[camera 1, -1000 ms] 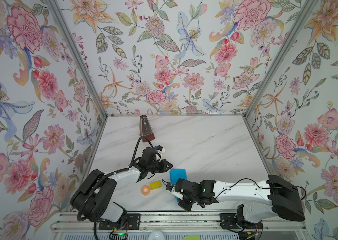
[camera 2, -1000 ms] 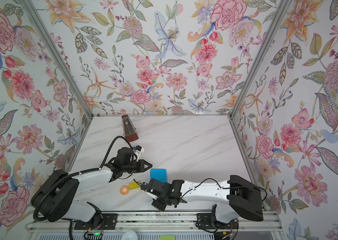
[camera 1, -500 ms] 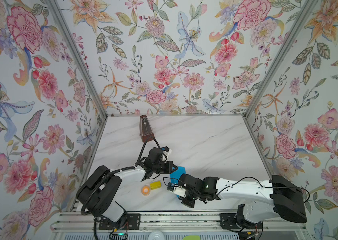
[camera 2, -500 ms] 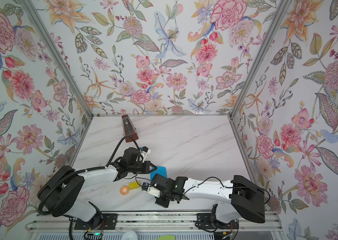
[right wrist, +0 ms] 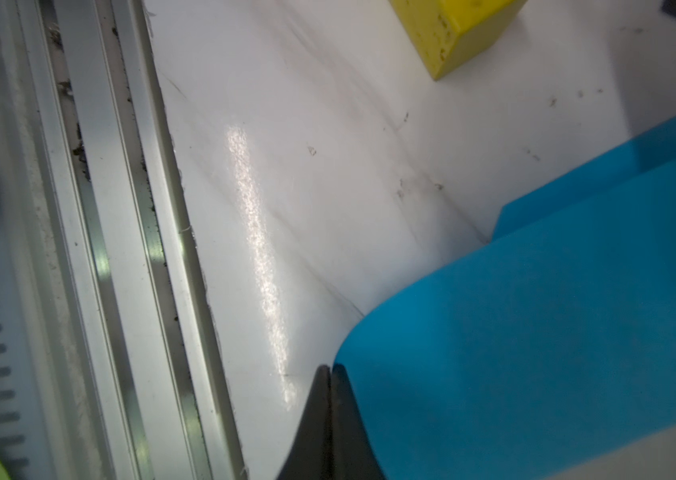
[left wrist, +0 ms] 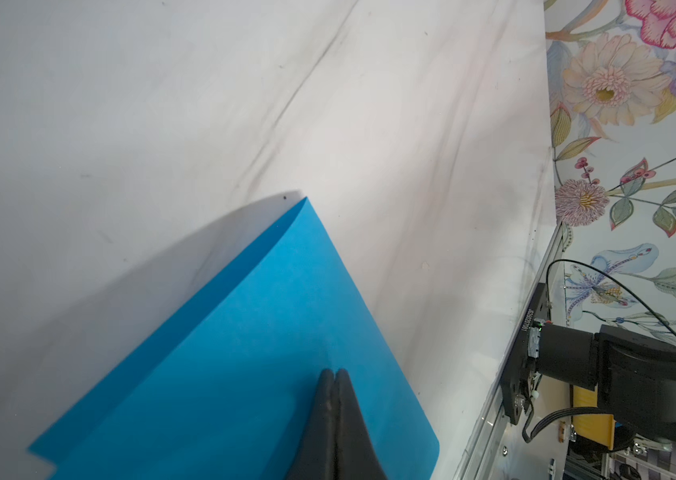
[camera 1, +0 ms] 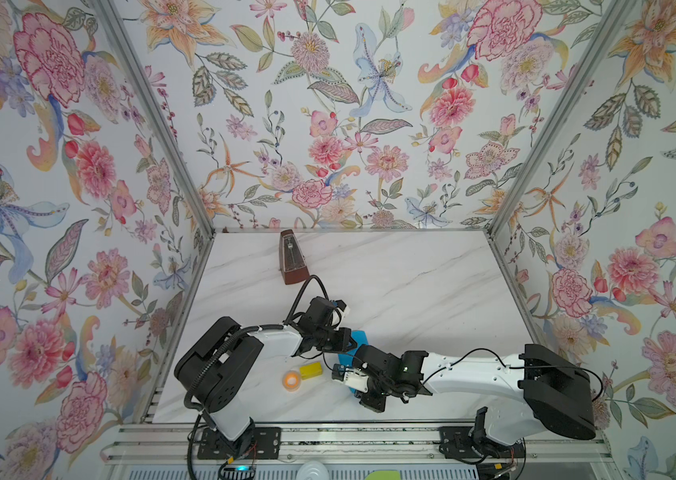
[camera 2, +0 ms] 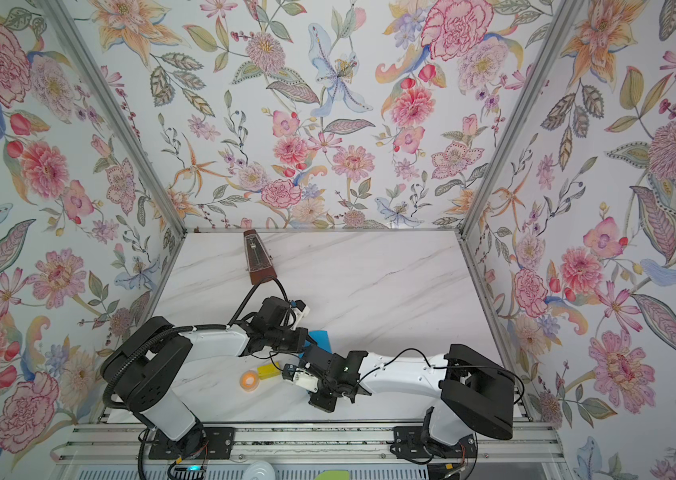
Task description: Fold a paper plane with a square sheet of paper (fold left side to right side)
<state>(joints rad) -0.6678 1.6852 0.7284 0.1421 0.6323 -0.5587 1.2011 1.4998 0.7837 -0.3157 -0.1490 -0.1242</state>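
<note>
Marble table [camera 1: 411, 291]: left gripper [left wrist: 334, 374] reached blue paper [left wrist: 245, 353], closed.

This is looking like a robotics lab's staged test cell – a boxed-in bench rather than a lived-in room. Floral wallpaper [camera 1: 328, 124] is covering the three walls that are enclosing a marble-look tabletop [camera 1: 411, 291], with aluminium posts [camera 1: 153, 120] running up the corners. Nearer the camera than the left gripper [left wrist: 334, 376] and the right gripper [right wrist: 330, 370], two cabled arm bases are sitting bolted to a slotted aluminium rail [camera 1: 349, 440]. A brown metronome [camera 1: 292, 259] is standing well beyond the left gripper.
</note>
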